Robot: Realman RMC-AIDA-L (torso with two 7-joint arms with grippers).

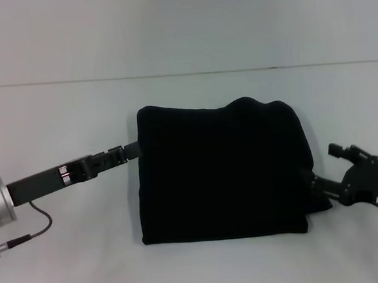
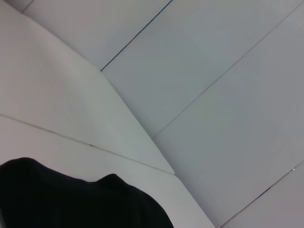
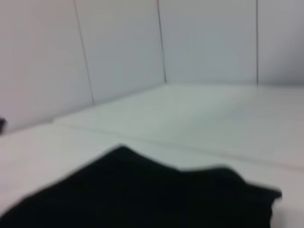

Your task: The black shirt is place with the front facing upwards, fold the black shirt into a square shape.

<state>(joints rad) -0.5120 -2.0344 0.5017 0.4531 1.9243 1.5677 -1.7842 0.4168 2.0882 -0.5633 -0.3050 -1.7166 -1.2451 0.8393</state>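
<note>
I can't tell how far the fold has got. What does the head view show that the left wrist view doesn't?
Only the head view shows the black shirt whole, folded to a squarish block, with the left tool at its left edge and the right tool at its right edge. Of the two, only the left wrist view shows the wall panels rising behind the table. Both show the shirt's dark cloth and the white table. The head view shows the tool fingers.
</note>
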